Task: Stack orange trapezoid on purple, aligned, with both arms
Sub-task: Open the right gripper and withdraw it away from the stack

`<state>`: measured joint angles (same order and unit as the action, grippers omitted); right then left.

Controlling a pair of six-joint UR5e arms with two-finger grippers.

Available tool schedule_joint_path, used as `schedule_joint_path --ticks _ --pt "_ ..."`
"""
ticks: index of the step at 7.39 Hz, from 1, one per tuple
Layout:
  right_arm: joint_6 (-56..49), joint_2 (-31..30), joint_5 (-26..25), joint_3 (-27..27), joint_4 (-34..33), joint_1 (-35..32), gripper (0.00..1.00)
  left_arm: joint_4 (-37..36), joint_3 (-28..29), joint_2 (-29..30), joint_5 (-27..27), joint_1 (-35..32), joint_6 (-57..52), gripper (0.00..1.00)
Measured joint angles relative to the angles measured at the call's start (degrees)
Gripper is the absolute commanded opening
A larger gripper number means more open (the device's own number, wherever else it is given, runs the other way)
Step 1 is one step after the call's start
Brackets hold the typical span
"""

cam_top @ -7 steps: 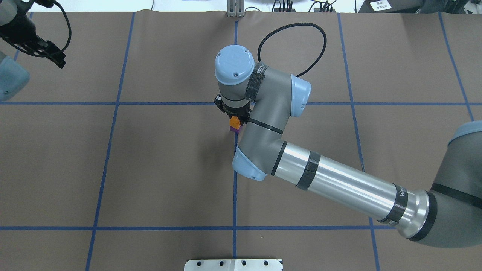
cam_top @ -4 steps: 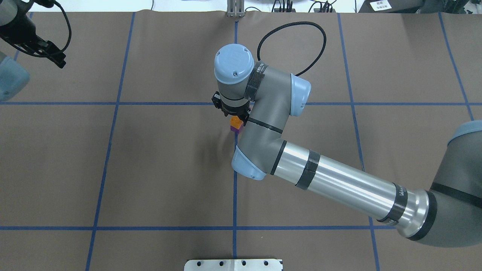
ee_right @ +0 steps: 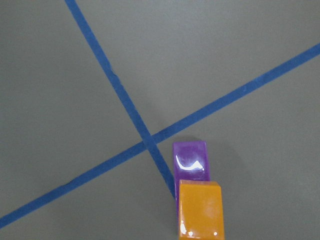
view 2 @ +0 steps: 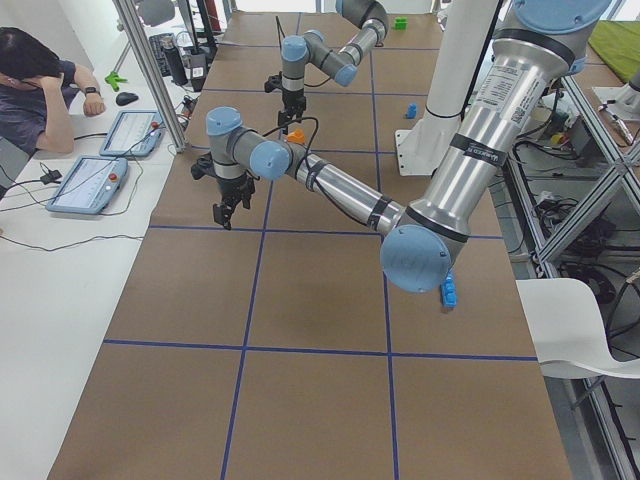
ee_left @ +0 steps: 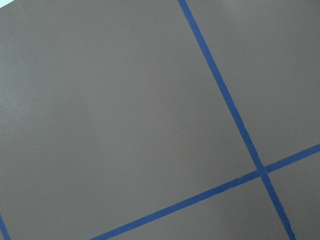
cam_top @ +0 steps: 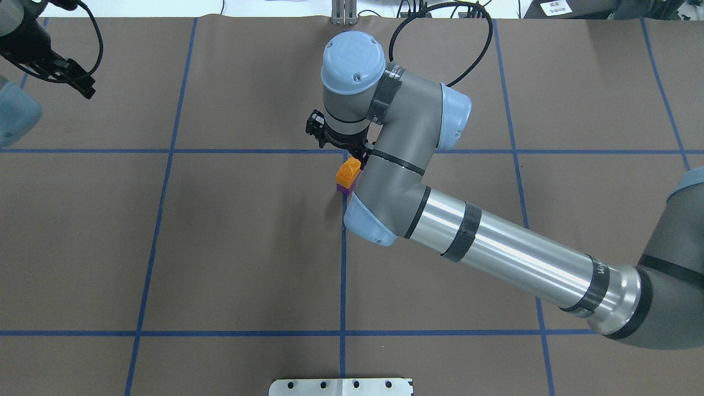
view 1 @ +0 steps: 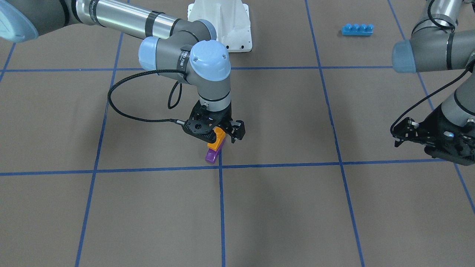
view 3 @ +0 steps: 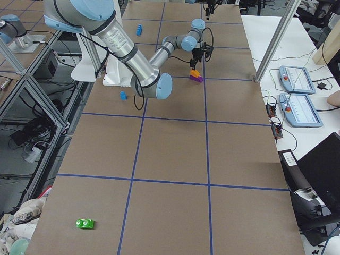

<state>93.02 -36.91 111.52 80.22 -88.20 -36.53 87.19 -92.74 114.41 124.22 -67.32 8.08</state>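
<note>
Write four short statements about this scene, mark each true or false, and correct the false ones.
1. The orange trapezoid sits on top of the purple brick. True.
2. The left gripper holds the purple brick. False: it hangs far from both bricks.
3. The stack stands right beside a crossing of blue tape lines. True.
4. The long blue brick touches the stack. False: it lies far from the stack, touching nothing.
</note>
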Motion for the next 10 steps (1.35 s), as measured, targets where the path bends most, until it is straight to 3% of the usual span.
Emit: schedule_joint_path --ticks 1,3,4,7,8,10 --pt "-4.12 -4.38 2.30 6.54 -1.21 -2.62 1.00 0.05 -0.11 -0.58 1.34 -1.00 -0.47 1.00" --pt "-19.49 -18.89 7.75 19.98 -3.02 -10.39 1.00 0.06 -0.16 -3.60 4.27 -5.15 -8.20 1.00" --pt "-30.66 -26.49 11.12 23.27 -3.21 -16.07 1.00 0.11 -0.28 -6.10 4.68 -8.02 -12.21 1.00" --pt "-68.67 -44.51 20.55 23.03 -3.10 -34.83 1.00 2.63 -1.01 -14.40 4.62 -11.36 -15.03 1.00" --pt "-76.71 -48.19 22.02 21.86 -2.55 -39.18 1.00 3.48 -0.97 -16.37 4.60 -11.49 -15.24 1.00" --pt "-83.06 -52.56 23.27 20.83 -0.40 -43.44 1.00 7.01 -0.01 -20.43 4.78 -12.33 -15.79 1.00"
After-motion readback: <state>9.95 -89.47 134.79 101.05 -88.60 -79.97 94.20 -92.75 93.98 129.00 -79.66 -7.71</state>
